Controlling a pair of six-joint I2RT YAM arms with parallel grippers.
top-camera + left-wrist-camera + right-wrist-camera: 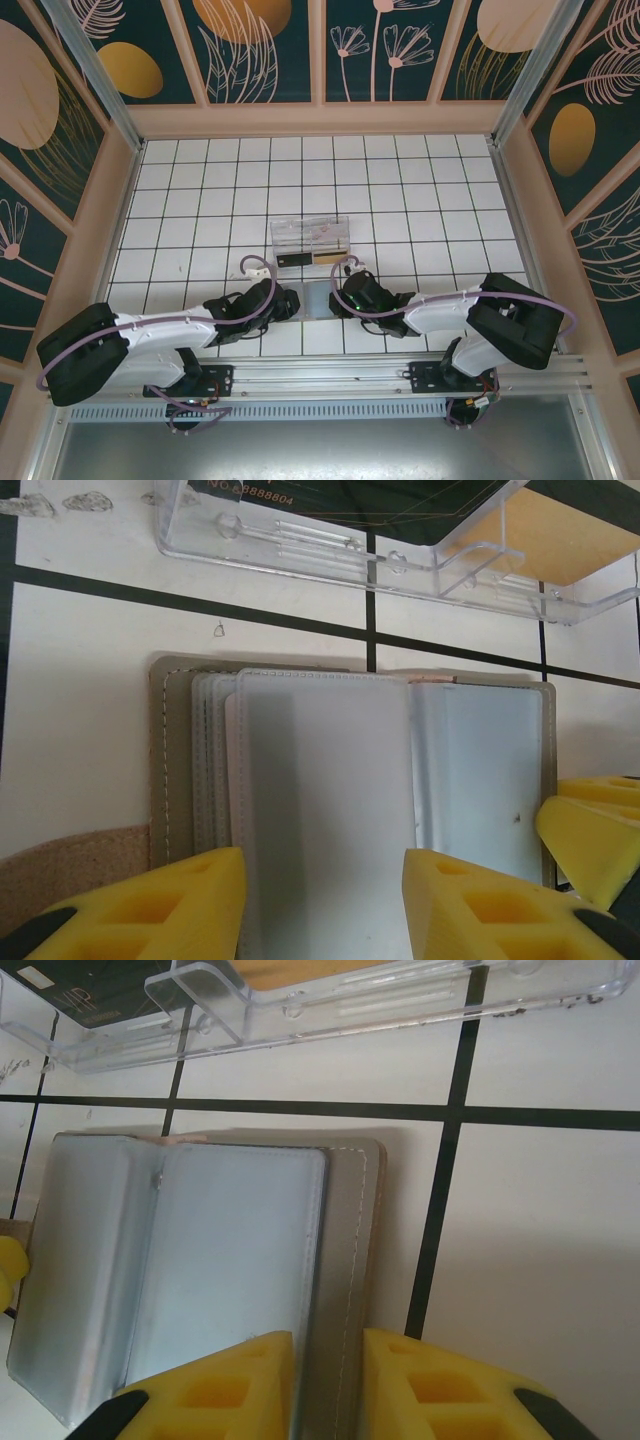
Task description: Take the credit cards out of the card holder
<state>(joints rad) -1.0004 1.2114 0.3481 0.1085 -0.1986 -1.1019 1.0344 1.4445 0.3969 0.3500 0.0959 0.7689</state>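
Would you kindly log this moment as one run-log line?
card holder open flat | left gripper open astride a sleeve | right gripper narrow at right cover, grip unclear | tray behind, holding cards

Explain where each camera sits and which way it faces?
Top external: above and behind the robot, looking down at the white tiled table; left arm and right arm show.
Left wrist: on the left arm, looking past the left tool at the flat grey folding card holder.
Right wrist: on the right arm, past the right tool, same holder.
Shared: both wrist views show the clear rectangular plastic tray.
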